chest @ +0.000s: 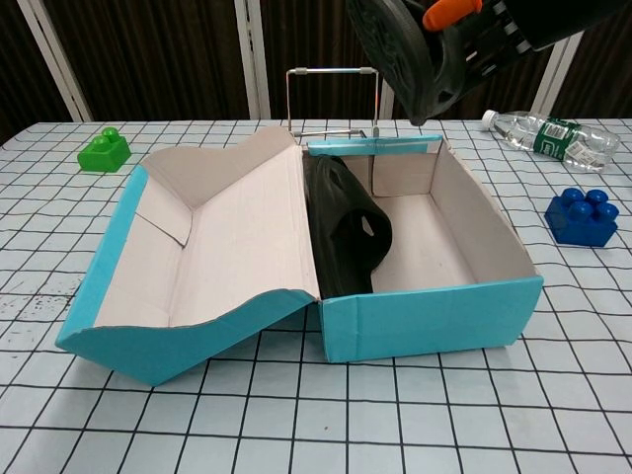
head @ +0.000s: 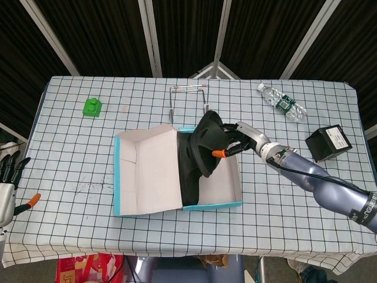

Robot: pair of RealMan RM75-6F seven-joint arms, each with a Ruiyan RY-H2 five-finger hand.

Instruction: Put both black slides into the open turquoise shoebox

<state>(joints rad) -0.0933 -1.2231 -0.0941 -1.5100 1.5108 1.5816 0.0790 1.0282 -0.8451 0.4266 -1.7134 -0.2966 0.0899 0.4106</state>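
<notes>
The open turquoise shoebox (head: 215,206) (chest: 434,318) sits mid-table with its lid folded out to the left. One black slide (head: 189,177) (chest: 346,232) stands on edge inside, against the box's left wall. My right hand (head: 240,137) (chest: 494,35) holds the second black slide (head: 207,144) (chest: 405,49) tilted in the air above the box's far end. My left hand (head: 7,177) hangs off the table's left edge, fingers apart and empty.
A green block (head: 92,107) (chest: 104,151) sits far left, a wire stand (head: 188,100) (chest: 332,99) behind the box. A water bottle (head: 281,103) (chest: 553,136), a black box (head: 328,142) and a blue block (chest: 581,216) are at the right. The orange tip near the left edge is my left thumb's.
</notes>
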